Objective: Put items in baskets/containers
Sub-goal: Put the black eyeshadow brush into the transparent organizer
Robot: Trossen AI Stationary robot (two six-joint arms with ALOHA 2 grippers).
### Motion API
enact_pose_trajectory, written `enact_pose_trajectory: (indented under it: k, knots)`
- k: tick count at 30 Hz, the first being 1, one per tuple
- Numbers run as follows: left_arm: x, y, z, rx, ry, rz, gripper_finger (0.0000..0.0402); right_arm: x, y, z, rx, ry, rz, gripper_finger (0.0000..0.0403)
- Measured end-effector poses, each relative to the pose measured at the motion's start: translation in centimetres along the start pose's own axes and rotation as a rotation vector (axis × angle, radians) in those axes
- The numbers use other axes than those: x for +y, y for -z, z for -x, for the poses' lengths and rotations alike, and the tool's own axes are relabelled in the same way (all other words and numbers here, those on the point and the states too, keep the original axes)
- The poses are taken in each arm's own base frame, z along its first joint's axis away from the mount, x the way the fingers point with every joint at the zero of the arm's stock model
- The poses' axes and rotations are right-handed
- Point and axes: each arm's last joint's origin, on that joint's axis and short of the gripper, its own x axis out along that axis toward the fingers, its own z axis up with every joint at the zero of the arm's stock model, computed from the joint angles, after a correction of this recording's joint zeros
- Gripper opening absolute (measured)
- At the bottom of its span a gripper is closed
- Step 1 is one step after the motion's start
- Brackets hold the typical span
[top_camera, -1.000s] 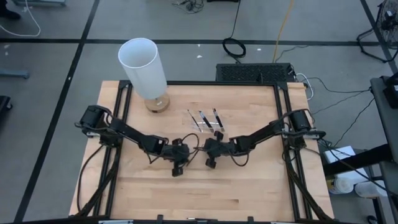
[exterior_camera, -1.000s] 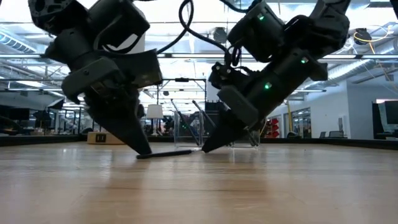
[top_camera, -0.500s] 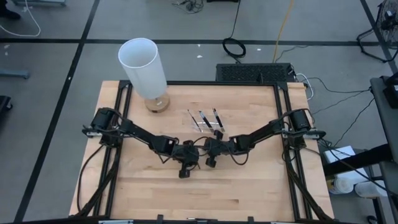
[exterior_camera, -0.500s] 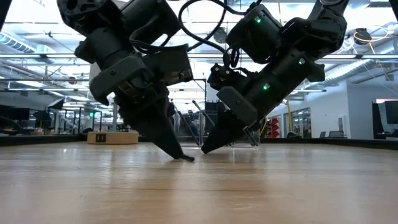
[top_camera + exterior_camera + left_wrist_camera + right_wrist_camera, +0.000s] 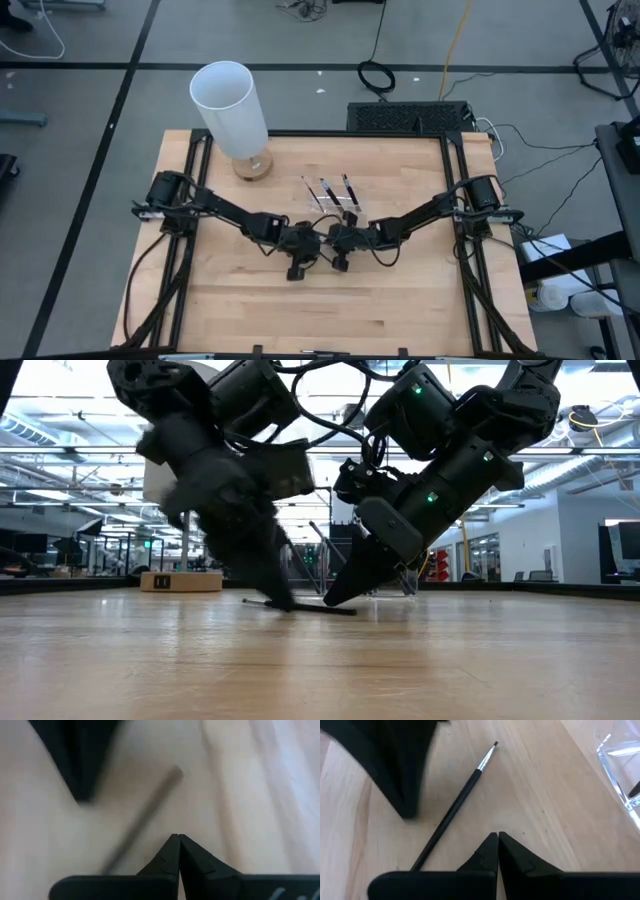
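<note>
Both grippers are pinched together and hold nothing. The left gripper [image 5: 283, 603] and right gripper [image 5: 498, 836] stand tip-down on the table [image 5: 400, 310], close together. A brush [image 5: 454, 810] lies flat between them, running diagonally, bristles pointing away from the right gripper's tips. The tray [image 5: 622, 765] sits just beyond the right gripper.

My gripper [image 5: 178, 837] has its two dark fingers pressed together, tips meeting just above the pale wooden table [image 5: 260, 795]. A thin blurred stick [image 5: 145, 817] lies slanted on the wood just beside my fingertips. Another dark gripper tip [image 5: 82, 765] points down near it.
</note>
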Motion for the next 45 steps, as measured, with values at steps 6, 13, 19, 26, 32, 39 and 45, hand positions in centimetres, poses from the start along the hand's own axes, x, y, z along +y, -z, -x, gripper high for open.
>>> enact_pose_trajectory:
  k: [6,13,19,26,32,39,45]
  knots:
    - [-2.5,-1.0,4.7,-0.021,0.031,-0.067,0.0017,0.0,0.0,0.0,0.003,-0.003,0.052,0.0]
    - [-6.6,-0.6,14.8,-0.357,-0.066,-0.267,0.0008,0.4,-0.5,0.6,-0.019,-0.023,0.09,0.0]
    - [-7.5,3.6,20.2,-0.686,-0.032,-0.385,0.0005,0.1,-2.7,2.9,-0.115,0.066,0.081,0.0001]
    - [-5.4,8.0,20.5,-0.773,-0.134,-0.333,0.0014,-0.3,-7.4,8.5,-0.151,0.037,-0.035,0.0023]
    - [-4.5,9.4,20.3,-0.767,-0.179,-0.355,0.0026,1.4,-13.6,11.5,-0.149,0.035,0.003,0.0056]
    - [-4.3,9.5,20.2,-0.748,-0.191,-0.357,0.0012,4.5,-16.0,6.2,0.033,0.042,-0.009,0.0143]
    - [-4.3,9.6,20.1,-0.743,-0.193,-0.361,0.0009,6.2,-14.9,1.1,0.167,-0.06,-0.07,0.0181]
